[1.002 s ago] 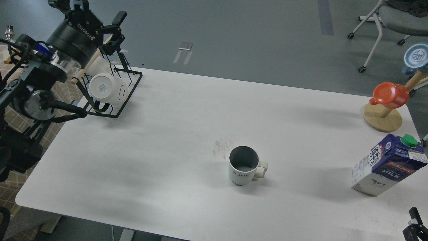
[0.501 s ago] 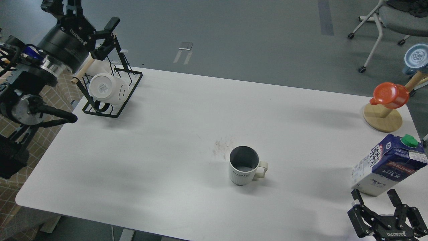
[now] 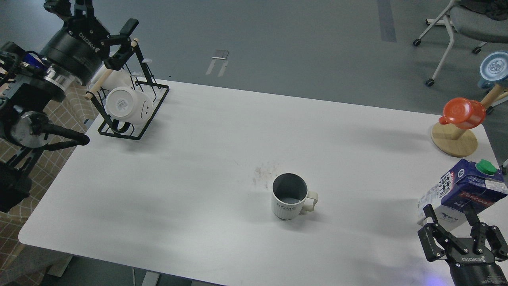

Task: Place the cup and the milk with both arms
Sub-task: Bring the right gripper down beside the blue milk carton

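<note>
Right gripper (image 3: 451, 215) at the bottom right corner, fingers spread wide and pointing up the table, tips just at the base of the milk (image 3: 462, 192). Nothing between the fingers yet; carton overlapped at its lower edge in this view, contact not certain. Milk upright near the right edge of the table (image 3: 190, 159), green cap up, well apart from the cup (image 3: 289, 196).

Left gripper (image 3: 93, 18) high at the far left corner, above the black rack (image 3: 131, 107), fingers apart and empty. White mug (image 3: 126, 104) on its side in that rack, not the one wanted. Left gripper well apart from the cup.

Cup upright near the table's middle, handle to the right, "HOME" facing the camera, nothing touching it. Orange cup (image 3: 463, 112) on a wooden stand (image 3: 454, 140) at the far right, beyond the milk.

Step in hand, by judgement: approach to the milk with the right arm; cup not yet addressed. Early in the task, neither thing grasped.

Next move likely calls for advancing the right fingers to straddle the carton body, low enough for a firm hold yet not so low as to tip it, then closing. Left arm needs a long reach down and inward to the cup, clear of the rack.
</note>
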Robot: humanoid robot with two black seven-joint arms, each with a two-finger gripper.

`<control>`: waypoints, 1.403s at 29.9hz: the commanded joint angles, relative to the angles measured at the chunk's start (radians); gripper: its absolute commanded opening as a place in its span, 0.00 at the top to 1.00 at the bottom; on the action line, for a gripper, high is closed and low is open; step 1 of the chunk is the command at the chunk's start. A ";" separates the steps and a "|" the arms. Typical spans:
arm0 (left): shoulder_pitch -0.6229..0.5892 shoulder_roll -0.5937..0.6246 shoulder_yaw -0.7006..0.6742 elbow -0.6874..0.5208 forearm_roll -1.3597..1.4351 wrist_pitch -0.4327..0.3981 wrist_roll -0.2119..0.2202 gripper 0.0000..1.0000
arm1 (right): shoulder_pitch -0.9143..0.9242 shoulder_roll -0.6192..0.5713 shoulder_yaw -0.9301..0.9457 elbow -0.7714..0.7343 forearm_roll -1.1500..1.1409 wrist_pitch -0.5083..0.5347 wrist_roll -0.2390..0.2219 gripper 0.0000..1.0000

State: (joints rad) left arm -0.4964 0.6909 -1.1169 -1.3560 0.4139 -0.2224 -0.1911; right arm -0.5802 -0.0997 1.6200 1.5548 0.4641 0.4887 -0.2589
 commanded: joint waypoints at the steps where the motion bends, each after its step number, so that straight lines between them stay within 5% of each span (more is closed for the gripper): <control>1: -0.001 -0.002 0.002 0.000 0.000 0.000 0.001 0.02 | -0.013 0.000 0.004 0.002 -0.056 0.000 0.055 0.22; 7: 0.001 -0.008 0.002 0.000 0.000 0.003 -0.004 0.02 | -0.026 -0.002 0.037 -0.002 -0.093 0.000 0.075 0.31; 19: -0.001 0.013 -0.003 0.000 -0.001 0.021 -0.005 0.02 | -0.012 0.000 0.098 -0.004 -0.084 0.000 0.073 0.30; 26: -0.001 0.013 -0.004 0.000 -0.001 0.021 -0.005 0.02 | 0.014 0.000 0.098 -0.009 -0.088 0.000 0.073 0.10; 42: -0.016 0.016 -0.009 0.002 -0.001 0.021 -0.004 0.02 | 0.102 0.031 0.081 -0.048 -0.096 0.000 0.073 0.00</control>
State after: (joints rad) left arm -0.5114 0.7056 -1.1246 -1.3547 0.4126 -0.2009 -0.1950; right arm -0.4927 -0.0732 1.7005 1.5076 0.3699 0.4887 -0.1868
